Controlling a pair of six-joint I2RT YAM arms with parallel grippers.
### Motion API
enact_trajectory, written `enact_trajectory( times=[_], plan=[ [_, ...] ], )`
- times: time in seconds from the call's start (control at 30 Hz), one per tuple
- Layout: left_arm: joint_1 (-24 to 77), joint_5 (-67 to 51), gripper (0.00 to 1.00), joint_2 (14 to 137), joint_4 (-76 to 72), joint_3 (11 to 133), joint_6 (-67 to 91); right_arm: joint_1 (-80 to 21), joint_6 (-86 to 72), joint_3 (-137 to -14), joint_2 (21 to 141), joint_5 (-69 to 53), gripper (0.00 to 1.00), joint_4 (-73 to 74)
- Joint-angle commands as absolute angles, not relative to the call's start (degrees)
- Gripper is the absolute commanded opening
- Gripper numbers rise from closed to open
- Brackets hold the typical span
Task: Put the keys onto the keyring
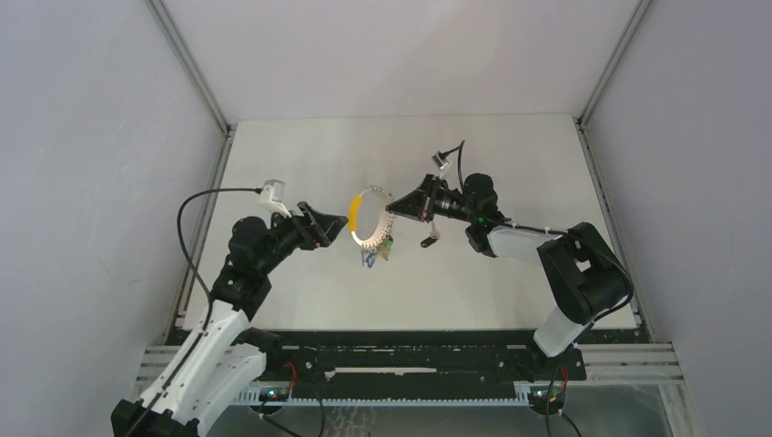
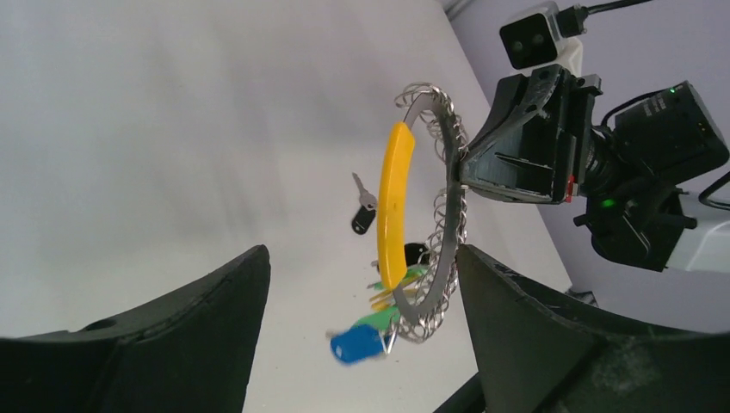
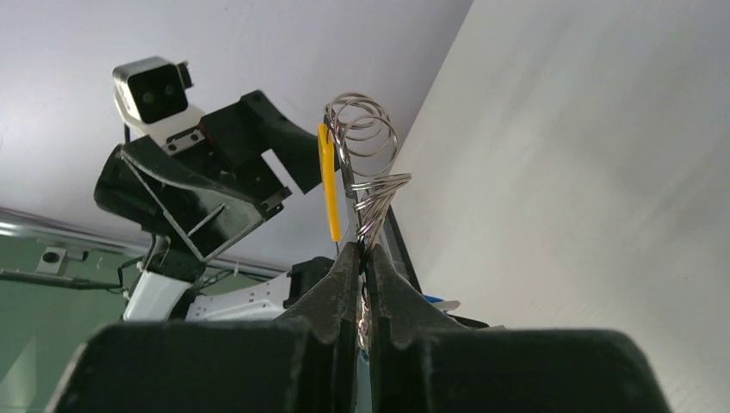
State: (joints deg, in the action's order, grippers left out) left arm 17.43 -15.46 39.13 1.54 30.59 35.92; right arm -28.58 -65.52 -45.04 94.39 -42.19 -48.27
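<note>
Right gripper [image 3: 361,258] clenched on silvery metal keyring with yellow band [image 2: 394,206]; left gripper [image 1: 335,228] spread, empty; small black-headed silver key [image 2: 362,211] lies loose, unthreaded.

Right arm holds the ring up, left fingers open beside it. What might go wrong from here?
The right gripper pinches the keyring only by its thin wire edge; a nudge from the left gripper may twist it loose. The key lies on the table close to the right gripper, so fetching it risks a collision.
</note>
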Motion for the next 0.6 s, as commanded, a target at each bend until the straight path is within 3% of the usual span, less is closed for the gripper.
enact_trajectory(
  times=[0.0, 0.47, 0.57],
  plan=[
    [17.12, -23.04, 0.81, 42.99, -11.35, 28.74, 40.01, -29.56, -64.16, -44.95, 90.79, -44.59, 0.00, -53.16],
    [21.26, -30.56, 0.46, 52.38, -26.47, 26.03, 43.37, -29.50, -60.38, -44.91, 89.47, -47.15, 0.00, -52.26],
    [22.00, -31.29, 0.44, 52.58, -27.86, 24.99, 44.02, -29.27, -59.96, -44.72, 88.73, -47.29, 0.00, -52.17]
  ],
)
